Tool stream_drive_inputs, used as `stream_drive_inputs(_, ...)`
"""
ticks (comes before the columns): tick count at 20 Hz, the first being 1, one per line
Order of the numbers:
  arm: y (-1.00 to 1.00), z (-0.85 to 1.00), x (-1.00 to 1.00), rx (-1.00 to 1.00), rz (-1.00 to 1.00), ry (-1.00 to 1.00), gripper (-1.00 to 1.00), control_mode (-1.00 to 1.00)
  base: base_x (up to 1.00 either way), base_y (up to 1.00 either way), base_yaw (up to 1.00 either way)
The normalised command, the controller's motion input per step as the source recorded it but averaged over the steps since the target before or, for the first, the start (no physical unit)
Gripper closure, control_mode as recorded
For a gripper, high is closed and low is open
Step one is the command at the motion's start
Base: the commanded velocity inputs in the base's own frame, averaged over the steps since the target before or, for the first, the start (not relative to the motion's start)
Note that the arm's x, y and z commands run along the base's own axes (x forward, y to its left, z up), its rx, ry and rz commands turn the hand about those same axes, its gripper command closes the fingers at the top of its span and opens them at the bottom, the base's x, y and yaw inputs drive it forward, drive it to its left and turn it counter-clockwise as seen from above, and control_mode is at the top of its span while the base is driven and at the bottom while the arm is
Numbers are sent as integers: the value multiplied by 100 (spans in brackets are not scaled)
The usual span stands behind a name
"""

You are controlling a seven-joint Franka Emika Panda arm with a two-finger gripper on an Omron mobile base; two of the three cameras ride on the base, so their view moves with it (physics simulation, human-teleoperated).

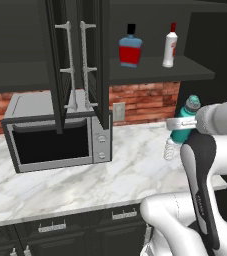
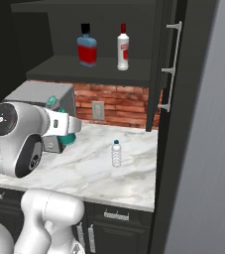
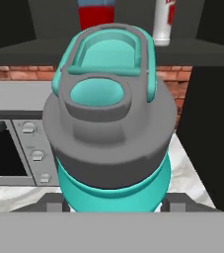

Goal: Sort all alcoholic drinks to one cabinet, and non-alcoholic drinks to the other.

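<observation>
1. The jaws grip the teal bottle (image 3: 114, 133) around its body, holding it upright above the desk (image 1: 85, 185).
2. Just beside and below it, the clear bottle (image 2: 116, 153) stands on the desk.
3. On the open cabinet's shelf (image 1: 155, 72) above, the blue bottle (image 1: 130, 47) and white bottle (image 1: 169, 46) stand near each other.
4. A microwave (image 1: 55, 135) sits to the left.

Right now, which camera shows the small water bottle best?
The right base view: the water bottle stands unobstructed on the counter. The left base view shows it half hidden behind the arm; the hand view doesn't help.
</observation>
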Motion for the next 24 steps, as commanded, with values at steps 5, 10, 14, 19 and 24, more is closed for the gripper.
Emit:
stream_drive_inputs(5, 1, 15, -17, 0, 0, 0, 100, -100, 0, 0, 0)
stream_drive_inputs(10, 1, 1, -4, 0, 0, 0, 100, 100, -23, 1, 0)
stream_drive_inputs(14, 0, 0, 0, 0, 0, 0, 100, 100, -57, 0, 0)
stream_drive_inputs(19, 0, 0, 0, 0, 0, 0, 100, 100, -62, 0, 0)
stream_drive_inputs(24, 0, 0, 0, 0, 0, 0, 100, 100, -50, 11, 0)
